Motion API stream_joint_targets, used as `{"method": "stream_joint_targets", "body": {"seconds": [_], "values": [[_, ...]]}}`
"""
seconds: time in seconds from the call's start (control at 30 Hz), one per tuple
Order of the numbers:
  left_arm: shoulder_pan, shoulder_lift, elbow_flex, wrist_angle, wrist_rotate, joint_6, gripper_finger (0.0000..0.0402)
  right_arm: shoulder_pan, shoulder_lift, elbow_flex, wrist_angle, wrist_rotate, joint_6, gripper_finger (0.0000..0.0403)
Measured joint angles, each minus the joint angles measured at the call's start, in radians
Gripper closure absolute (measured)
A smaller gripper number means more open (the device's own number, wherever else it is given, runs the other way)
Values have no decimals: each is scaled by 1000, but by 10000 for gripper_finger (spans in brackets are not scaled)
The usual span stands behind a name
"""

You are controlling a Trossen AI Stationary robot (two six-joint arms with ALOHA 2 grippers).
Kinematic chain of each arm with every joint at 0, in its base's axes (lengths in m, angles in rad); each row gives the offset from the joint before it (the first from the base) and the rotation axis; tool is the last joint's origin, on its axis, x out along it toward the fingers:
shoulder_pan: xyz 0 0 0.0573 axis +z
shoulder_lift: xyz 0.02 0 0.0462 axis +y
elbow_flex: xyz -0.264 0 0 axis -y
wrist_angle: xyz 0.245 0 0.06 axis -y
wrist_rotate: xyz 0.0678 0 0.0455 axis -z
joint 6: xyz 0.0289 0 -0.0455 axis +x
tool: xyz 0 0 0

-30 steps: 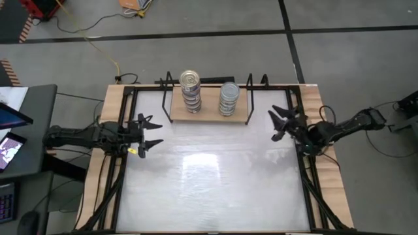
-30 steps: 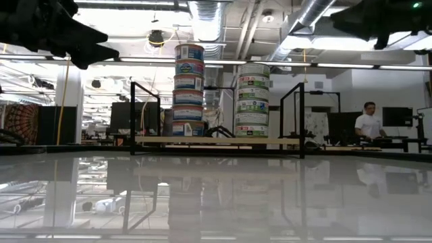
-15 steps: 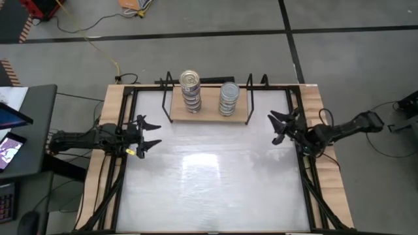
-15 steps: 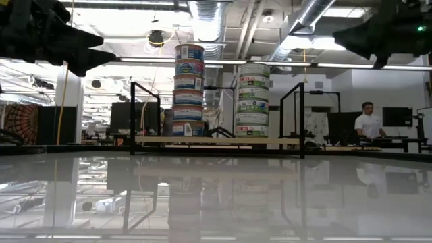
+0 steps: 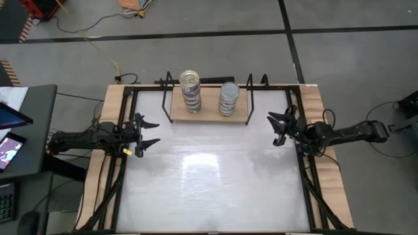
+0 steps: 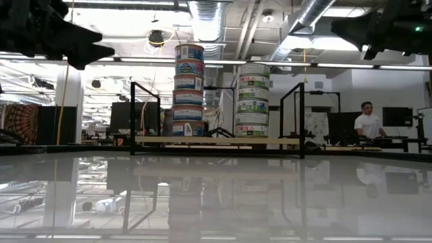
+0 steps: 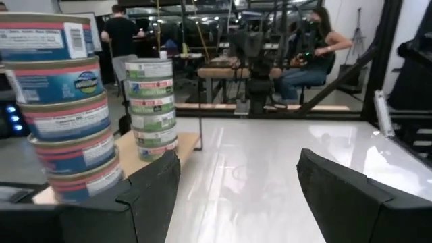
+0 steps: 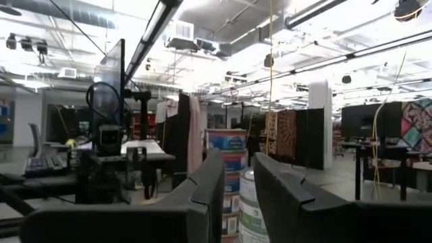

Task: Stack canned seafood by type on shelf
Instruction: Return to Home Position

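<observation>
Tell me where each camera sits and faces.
High view: overhead, straight down on white tabletop; dark left fingers and right fingers show.
Low view: table height, facing the light-wood shelf; fingers overhead.
Left wrist view: behind left fingers, facing blue-labelled tin stack, green-labelled tin stack.
Right wrist view: behind right fingers, likewise.
All views share both stacks.

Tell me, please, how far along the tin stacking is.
Done, it seems: the blue-labelled, gold-topped round tins form one stack and the green-labelled, silver-topped tins another, side by side on the light-wood, wire-ended shelf. In hand: nothing; the left claw hangs open and the right claw mostly shut, both empty, apart from the shelf. Left: apparently only returning home.
</observation>
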Motion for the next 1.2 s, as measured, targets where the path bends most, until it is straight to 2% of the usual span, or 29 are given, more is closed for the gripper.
{"method": "stream_joint_targets", "body": {"seconds": [0.17,0.27,0.5,0.7,1.0,1.2], "values": [[0,0,1,-55,-12,-22,113,11,-47,0,-19,4,-10,294],[0,0,1,-136,-4,-60,113,15,-58,0,-96,6,18,294],[0,0,1,-187,7,-98,113,14,-56,0,-363,6,233,295],[0,0,0,-189,-32,-34,113,15,-56,0,-479,7,341,295],[0,0,0,-134,-132,71,113,15,-56,0,-573,10,346,295],[0,0,-1,-161,-140,56,113,15,-56,0,-593,10,346,295]]}}
